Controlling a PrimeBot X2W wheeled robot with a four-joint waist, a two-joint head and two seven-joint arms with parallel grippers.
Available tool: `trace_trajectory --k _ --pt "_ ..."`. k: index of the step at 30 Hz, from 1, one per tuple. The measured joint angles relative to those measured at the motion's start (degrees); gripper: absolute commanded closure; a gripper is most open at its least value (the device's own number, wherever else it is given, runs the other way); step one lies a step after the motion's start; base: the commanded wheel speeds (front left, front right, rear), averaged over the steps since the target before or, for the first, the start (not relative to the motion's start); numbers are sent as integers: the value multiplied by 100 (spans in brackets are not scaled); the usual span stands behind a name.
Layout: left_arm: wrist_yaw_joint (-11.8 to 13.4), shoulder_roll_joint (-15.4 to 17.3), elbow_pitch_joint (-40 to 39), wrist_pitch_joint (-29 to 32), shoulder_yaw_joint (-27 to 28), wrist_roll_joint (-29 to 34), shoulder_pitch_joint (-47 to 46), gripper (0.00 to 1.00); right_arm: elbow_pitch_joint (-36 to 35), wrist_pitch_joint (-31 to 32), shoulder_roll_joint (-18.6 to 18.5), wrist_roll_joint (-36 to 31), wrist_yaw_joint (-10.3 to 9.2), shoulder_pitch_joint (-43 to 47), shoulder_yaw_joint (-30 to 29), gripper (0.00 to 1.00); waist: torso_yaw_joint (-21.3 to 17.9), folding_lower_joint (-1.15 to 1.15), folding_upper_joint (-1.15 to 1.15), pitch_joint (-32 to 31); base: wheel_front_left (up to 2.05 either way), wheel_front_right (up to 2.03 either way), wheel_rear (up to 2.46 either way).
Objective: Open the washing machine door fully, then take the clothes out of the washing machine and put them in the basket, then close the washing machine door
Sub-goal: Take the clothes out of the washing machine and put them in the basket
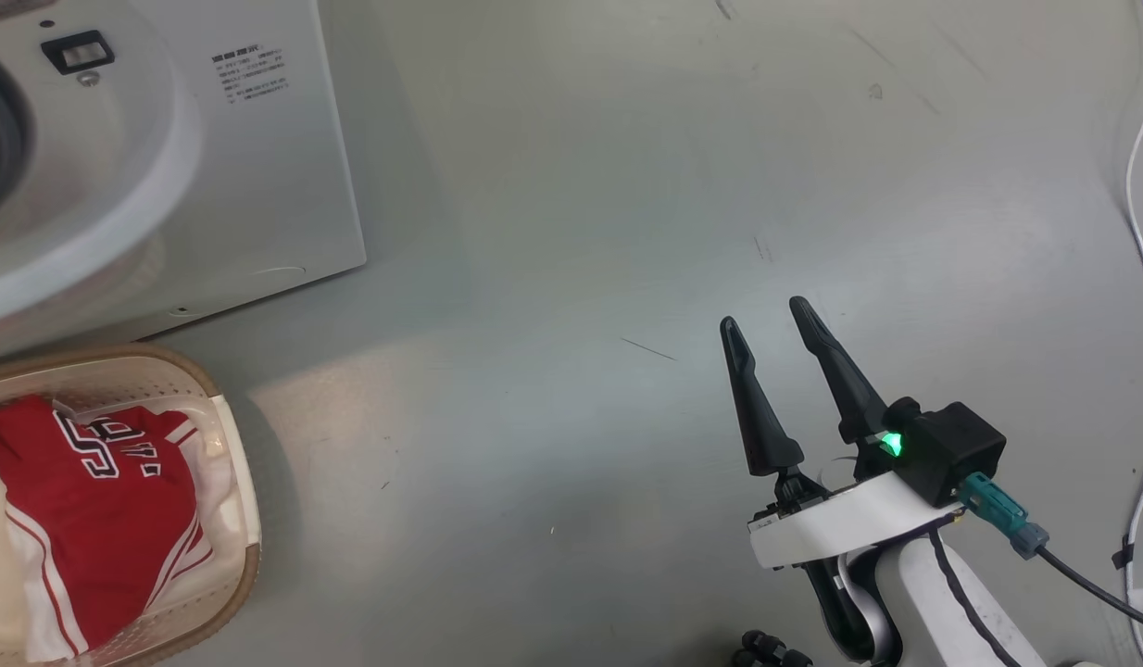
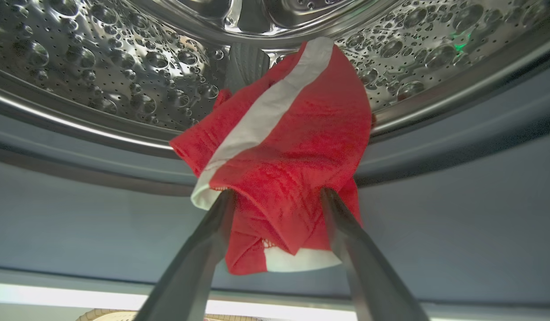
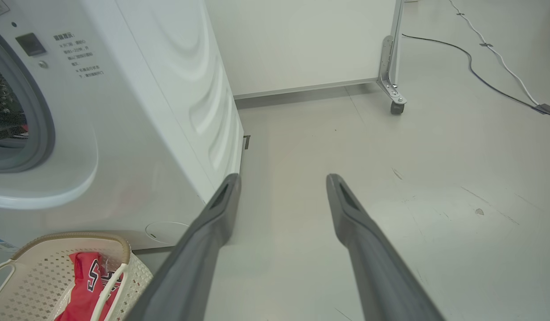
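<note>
Fabric garment (image 2: 284, 133), red with white stripe, hangs off perforated steel drum (image 2: 123, 67) lip; left tool (image 2: 278, 192), released, straddles it for pinch.

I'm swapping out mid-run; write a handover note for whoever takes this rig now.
Left gripper: open, fingers astride a red garment draped over the drum lip; not pinched.
Right gripper: open, empty, over floor beside the washing machine.
Done: opening uncovered; one red shirt lies in the basket.
Left: grip this garment, move it to the basket, check the drum, close the door.
</note>
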Motion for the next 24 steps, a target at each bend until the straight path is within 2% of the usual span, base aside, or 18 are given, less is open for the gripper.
trace_trajectory --k 5,17,18,19,20,21,24 --pt "18 26 193 144 -64 11 -240 0 -77 0 1 23 -90 -15 -1 0 -49 0 0 86 0 0 0" --pt "44 160 667 179 -241 188 -730 0 -130 0 3 23 -144 -108 58 0 -61 0 0 212 0 0 0" --pt "44 168 692 179 -253 209 -759 11 -132 0 3 23 -145 -108 64 0 -61 0 0 220 0 0 0" --pt "43 170 711 178 -264 212 -790 49 -134 0 2 23 -146 -110 66 0 -61 0 0 228 0 0 0" --pt "41 170 731 176 -274 212 -822 65 -138 0 2 23 -151 -114 68 0 -61 0 0 236 0 0 0" --pt "31 170 753 174 -293 213 -855 100 -142 0 2 23 -165 -125 69 0 -61 0 0 243 0 0 0" --pt "-15 164 834 140 -363 221 -925 100 -151 0 2 22 -196 -149 69 0 -59 0 0 258 0 0 0"
